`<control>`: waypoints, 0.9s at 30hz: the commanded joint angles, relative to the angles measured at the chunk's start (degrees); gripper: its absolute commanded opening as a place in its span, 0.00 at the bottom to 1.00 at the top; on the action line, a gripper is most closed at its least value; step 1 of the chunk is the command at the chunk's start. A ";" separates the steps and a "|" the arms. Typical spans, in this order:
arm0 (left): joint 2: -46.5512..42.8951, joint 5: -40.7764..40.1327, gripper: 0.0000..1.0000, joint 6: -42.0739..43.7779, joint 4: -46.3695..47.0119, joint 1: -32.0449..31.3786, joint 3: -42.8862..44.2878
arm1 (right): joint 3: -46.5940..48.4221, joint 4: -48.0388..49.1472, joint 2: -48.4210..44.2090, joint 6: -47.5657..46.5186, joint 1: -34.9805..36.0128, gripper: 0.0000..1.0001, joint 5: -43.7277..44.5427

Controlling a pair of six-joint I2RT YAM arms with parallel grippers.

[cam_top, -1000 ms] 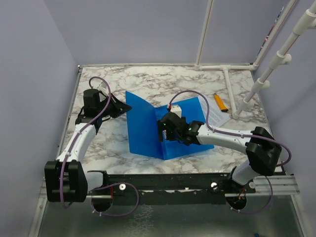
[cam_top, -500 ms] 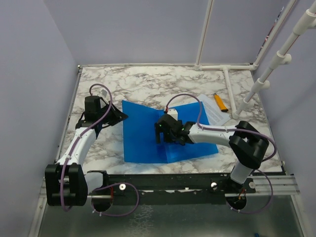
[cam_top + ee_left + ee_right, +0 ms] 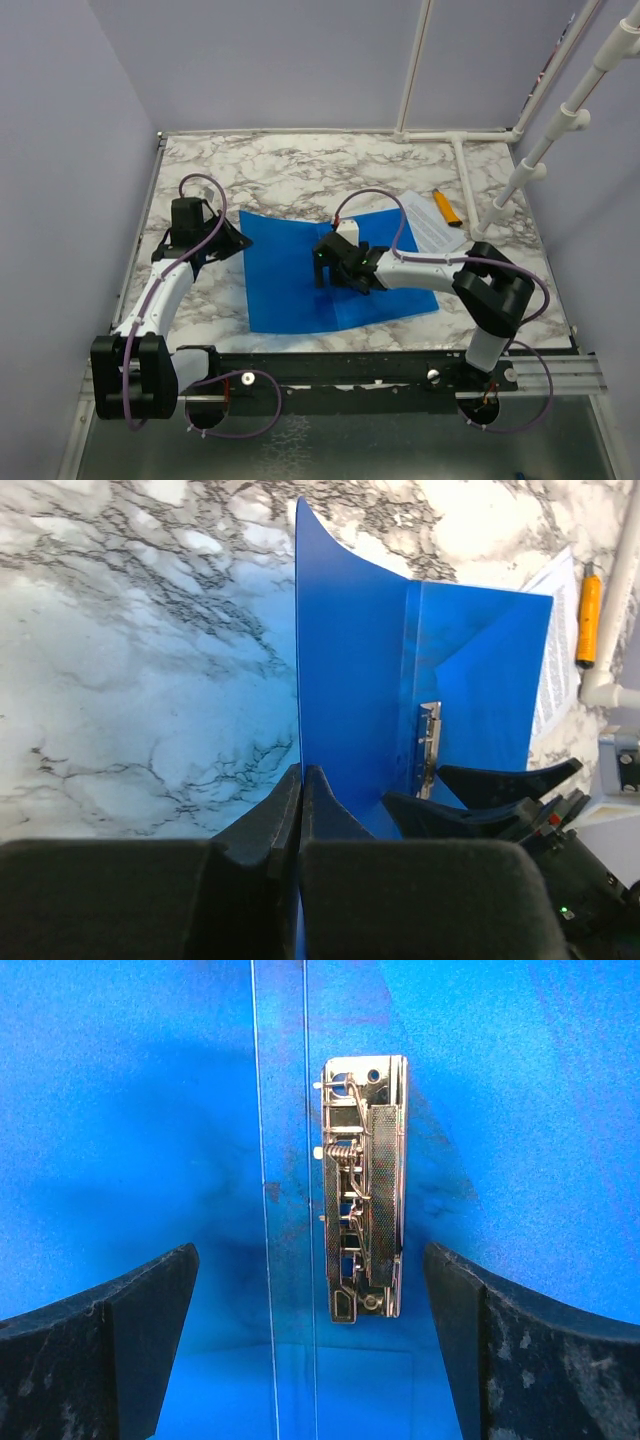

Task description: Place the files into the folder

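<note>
The blue folder (image 3: 290, 285) lies open on the marble table, its left cover low and nearly flat. My left gripper (image 3: 236, 240) is shut on the left cover's edge; in the left wrist view its fingers (image 3: 300, 785) pinch the cover of the folder (image 3: 350, 670). My right gripper (image 3: 335, 272) hovers open over the folder's spine; in the right wrist view its wide jaws straddle the metal clip (image 3: 365, 1190) just above the folder (image 3: 140, 1110). The files (image 3: 432, 222) lie at the folder's right, partly under it. They also show in the left wrist view (image 3: 555, 670).
An orange marker (image 3: 446, 207) lies beyond the files, also in the left wrist view (image 3: 588, 610). A white pipe frame (image 3: 470, 180) runs along the back right of the table, with a slanted pipe (image 3: 545, 140) rising at the right. Purple walls enclose the table.
The folder's left cover has swung down from upright to nearly flat, carried left by my left gripper. My right gripper has come down over the spine.
</note>
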 commanded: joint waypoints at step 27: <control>-1.99 -21.63 0.66 3.02 -14.43 -8.48 5.79 | 1.63 -11.00 15.01 -6.20 1.39 1.00 1.98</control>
